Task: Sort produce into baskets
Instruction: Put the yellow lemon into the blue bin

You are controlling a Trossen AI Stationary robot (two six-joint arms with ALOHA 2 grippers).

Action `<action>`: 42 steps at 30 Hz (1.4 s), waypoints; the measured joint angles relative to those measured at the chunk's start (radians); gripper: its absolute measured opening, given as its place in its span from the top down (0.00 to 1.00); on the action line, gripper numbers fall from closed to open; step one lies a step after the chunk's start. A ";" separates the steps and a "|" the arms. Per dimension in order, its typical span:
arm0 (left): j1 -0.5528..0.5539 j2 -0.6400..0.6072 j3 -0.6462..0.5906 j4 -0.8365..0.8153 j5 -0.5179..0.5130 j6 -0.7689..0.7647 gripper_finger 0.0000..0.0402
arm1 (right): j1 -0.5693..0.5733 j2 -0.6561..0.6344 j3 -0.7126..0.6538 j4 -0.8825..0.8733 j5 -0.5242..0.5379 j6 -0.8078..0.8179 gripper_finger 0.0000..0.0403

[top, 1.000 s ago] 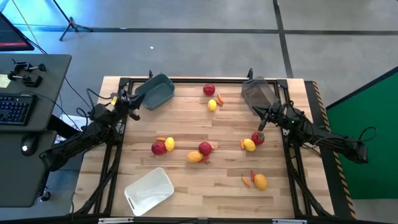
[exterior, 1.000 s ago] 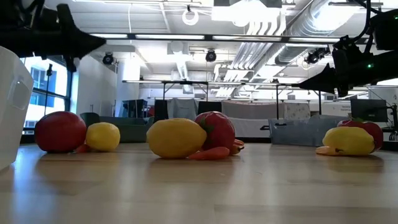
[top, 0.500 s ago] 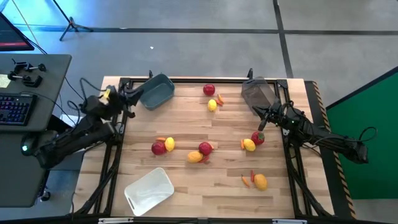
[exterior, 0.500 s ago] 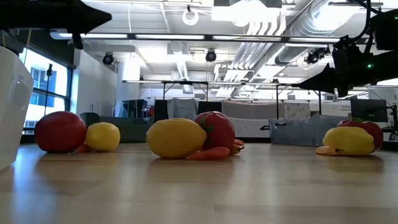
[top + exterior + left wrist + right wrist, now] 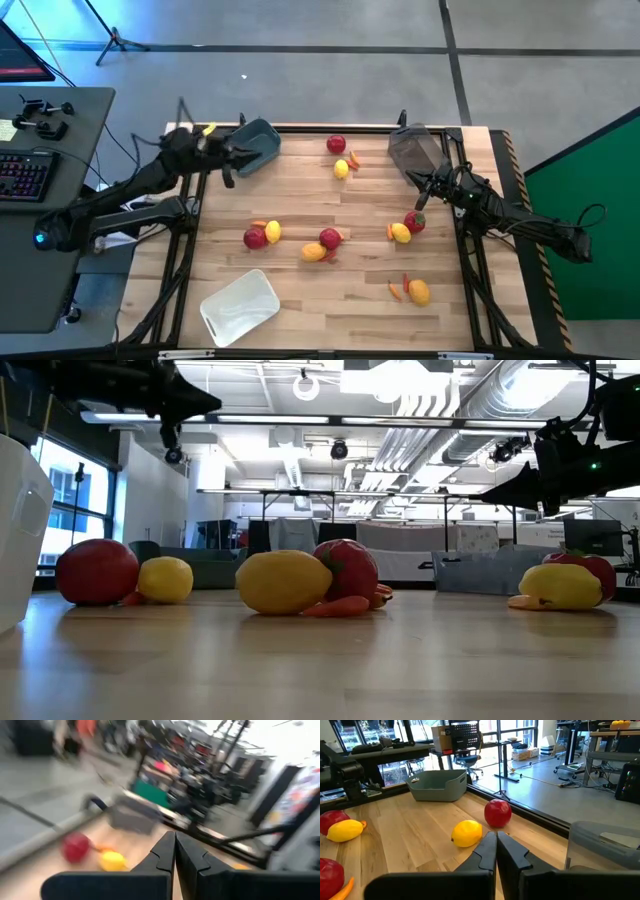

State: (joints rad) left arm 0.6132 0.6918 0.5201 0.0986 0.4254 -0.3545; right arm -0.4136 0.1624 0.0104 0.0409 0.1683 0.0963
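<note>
My left gripper [image 5: 232, 165] is shut and empty, in the air beside the blue-grey basket [image 5: 250, 146] at the far left; its fingertips meet in the left wrist view [image 5: 174, 839]. My right gripper [image 5: 416, 192] is shut and empty [image 5: 496, 839], between the dark translucent basket [image 5: 413, 148] and a red fruit [image 5: 414, 222] with a yellow fruit [image 5: 400, 233]. A red fruit [image 5: 336, 145], a yellow fruit [image 5: 341, 168] and an orange pepper [image 5: 353, 160] lie at the far middle. Red and yellow pairs lie at mid-table [image 5: 255, 237] [image 5: 330, 238].
The white basket [image 5: 240, 305] stands at the near left. A yellow fruit [image 5: 419, 291] and an orange pepper [image 5: 397, 290] lie at the near right. A desk with a keyboard [image 5: 25, 175] stands beyond the table's left edge. Bare wood shows in the table's near middle.
My left gripper has risen and swung from the table's left edge toward the right, up to the blue-grey basket, staying shut. My right arm and the produce have kept still.
</note>
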 joint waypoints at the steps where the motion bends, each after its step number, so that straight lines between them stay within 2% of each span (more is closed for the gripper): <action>1: -0.001 0.020 0.000 -0.001 0.033 -0.034 1.00 | 0.000 0.000 0.000 0.000 0.000 0.000 1.00; 4: -0.025 0.074 0.002 0.001 0.078 -0.060 1.00 | 0.000 0.000 0.000 0.000 0.000 0.000 1.00; 8: -0.075 0.147 0.007 -0.003 0.051 -0.053 1.00 | 0.000 0.000 0.000 0.000 0.000 0.000 1.00; 13: -0.174 0.244 0.056 -0.005 -0.067 -0.042 1.00 | 0.000 0.000 0.000 0.000 0.000 0.000 1.00; 16: -0.239 0.305 0.092 -0.004 -0.159 0.028 1.00 | 0.000 0.000 0.000 0.000 0.000 0.000 1.00; 19: -0.294 0.359 0.129 -0.038 -0.196 0.088 1.00 | 0.000 0.000 0.000 0.000 0.000 0.000 1.00; 25: -0.399 0.438 0.276 -0.386 -0.260 0.069 0.98 | 0.000 0.000 0.000 0.000 0.000 0.000 1.00; 30: -0.481 0.480 0.423 -0.710 -0.323 0.099 0.90 | 0.000 0.000 0.000 0.000 0.000 0.000 1.00; 37: -0.551 0.521 0.557 -1.069 -0.204 0.075 0.73 | 0.000 0.000 0.000 0.000 0.000 0.000 1.00; 42: -0.599 0.522 0.569 -1.187 -0.193 0.077 0.59 | 0.000 0.000 0.000 0.000 0.000 0.000 1.00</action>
State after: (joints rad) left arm 0.0139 1.2139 1.0889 -1.0882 0.2320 -0.2773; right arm -0.4133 0.1625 0.0101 0.0410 0.1683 0.0963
